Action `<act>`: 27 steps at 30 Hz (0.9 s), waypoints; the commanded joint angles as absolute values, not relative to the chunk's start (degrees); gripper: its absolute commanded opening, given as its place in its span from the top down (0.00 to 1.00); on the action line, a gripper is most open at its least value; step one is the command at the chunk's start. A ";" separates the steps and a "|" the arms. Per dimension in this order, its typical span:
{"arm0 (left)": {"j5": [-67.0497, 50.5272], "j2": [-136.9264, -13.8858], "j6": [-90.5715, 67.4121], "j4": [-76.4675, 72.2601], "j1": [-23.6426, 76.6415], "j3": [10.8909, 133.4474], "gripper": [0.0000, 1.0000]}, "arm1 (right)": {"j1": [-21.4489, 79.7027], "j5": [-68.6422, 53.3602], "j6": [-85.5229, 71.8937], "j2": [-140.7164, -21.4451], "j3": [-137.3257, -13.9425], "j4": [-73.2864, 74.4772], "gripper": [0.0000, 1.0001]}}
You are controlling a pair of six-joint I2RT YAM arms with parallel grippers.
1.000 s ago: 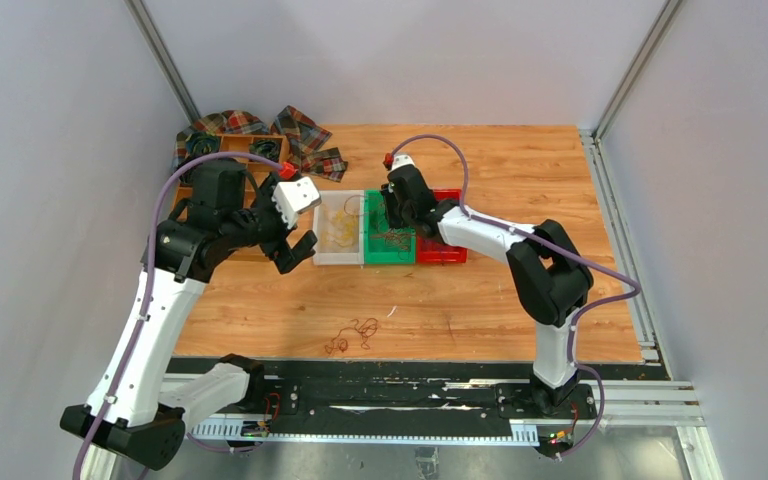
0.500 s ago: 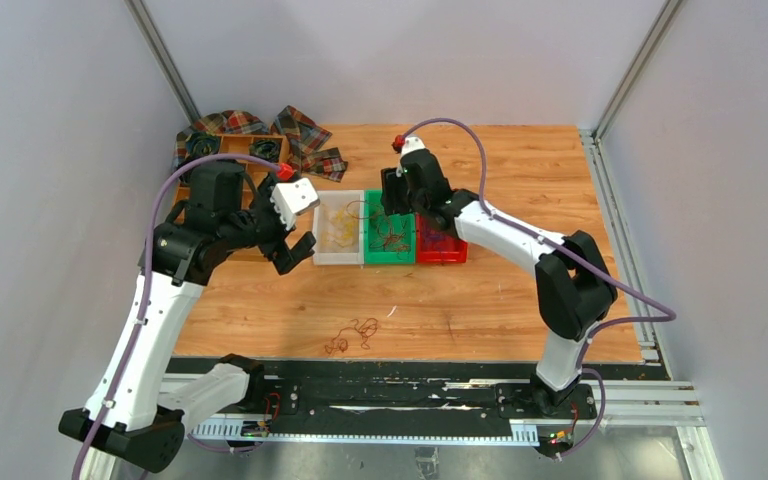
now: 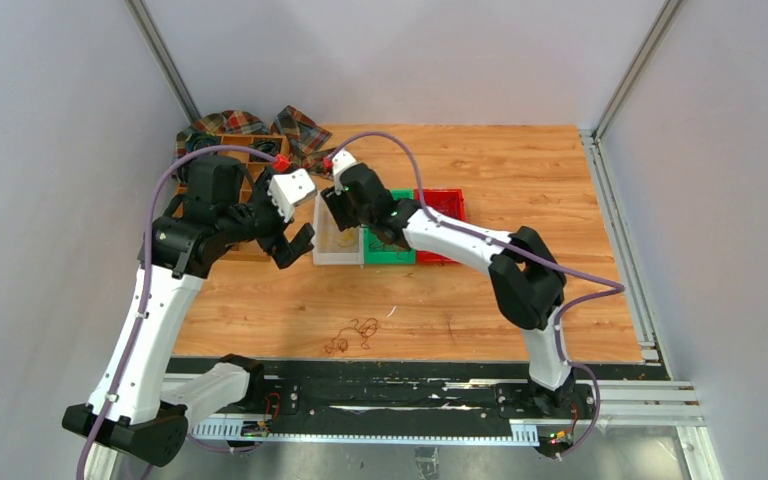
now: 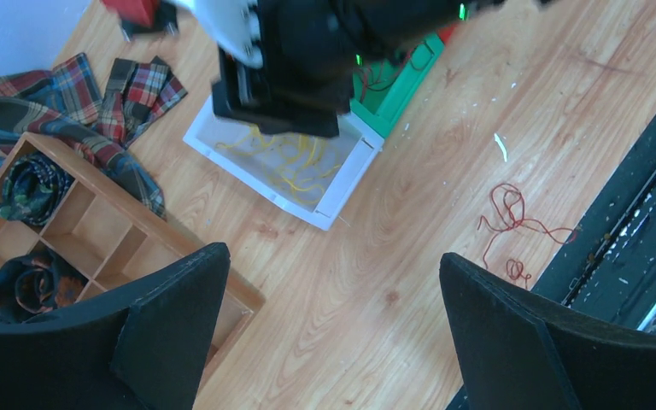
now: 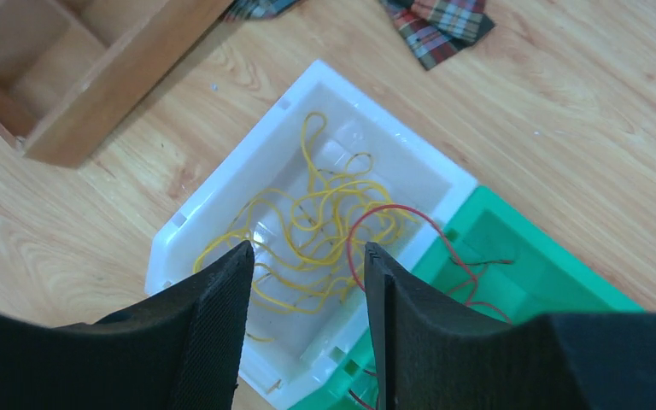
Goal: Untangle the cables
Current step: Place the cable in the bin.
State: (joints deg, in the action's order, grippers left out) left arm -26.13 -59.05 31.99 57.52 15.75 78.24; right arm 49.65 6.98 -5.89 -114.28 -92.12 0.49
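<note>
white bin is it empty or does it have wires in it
Not empty. A tangle of yellow wires lies inside the white bin, and a red wire arcs over its edge from the green bin.

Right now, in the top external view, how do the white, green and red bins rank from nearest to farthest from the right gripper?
1. The white bin, left end of the row, directly under the right gripper.
2. The green bin, middle of the row, touching the white one.
3. The red bin, right end of the row.
</note>
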 commanded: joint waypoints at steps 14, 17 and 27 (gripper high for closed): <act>-28.48 -59.35 29.28 58.27 13.83 81.16 0.02 | 50.85 18.03 2.85 -122.69 -100.05 4.19 0.78; -28.64 -59.12 29.56 58.27 13.89 81.39 0.02 | 49.53 15.80 0.81 -122.49 -100.05 5.26 0.87; -29.18 -59.11 29.73 58.27 13.73 81.74 0.02 | 48.88 10.52 -0.02 -117.35 -93.69 2.89 0.67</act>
